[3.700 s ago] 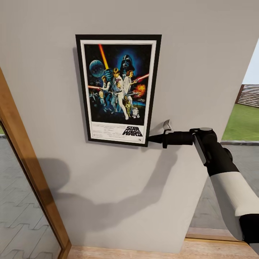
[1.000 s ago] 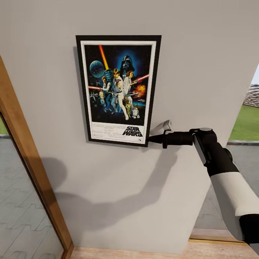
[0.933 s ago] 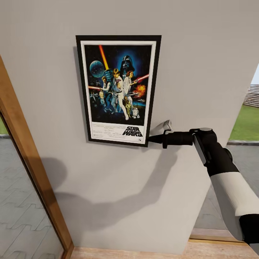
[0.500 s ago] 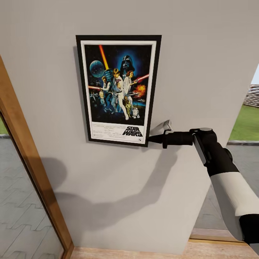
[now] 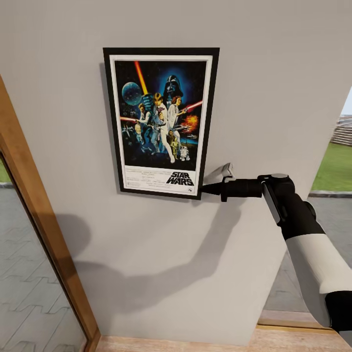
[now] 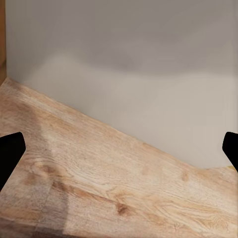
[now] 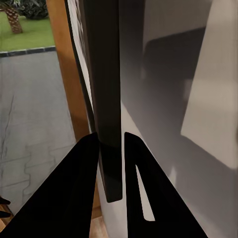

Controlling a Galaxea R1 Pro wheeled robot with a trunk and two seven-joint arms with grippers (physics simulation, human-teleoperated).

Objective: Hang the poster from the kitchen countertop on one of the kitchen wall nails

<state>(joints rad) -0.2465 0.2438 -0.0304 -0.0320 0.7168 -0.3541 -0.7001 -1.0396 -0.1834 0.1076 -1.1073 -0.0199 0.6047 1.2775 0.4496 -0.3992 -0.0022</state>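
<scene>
- the poster is held upright in front of the grey wall;
- the right gripper pinches the poster's lower right frame corner;
- light wooden floor meets the wall's foot

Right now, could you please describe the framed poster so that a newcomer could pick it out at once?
Start at the plain grey wall between the wooden door frame and the opening to the lawn. In front of it is the rectangular black-framed poster, its lower right corner pinched by the right gripper. Its dark blue space scene and "STAR WARS" lettering are the sole picture there.
</scene>
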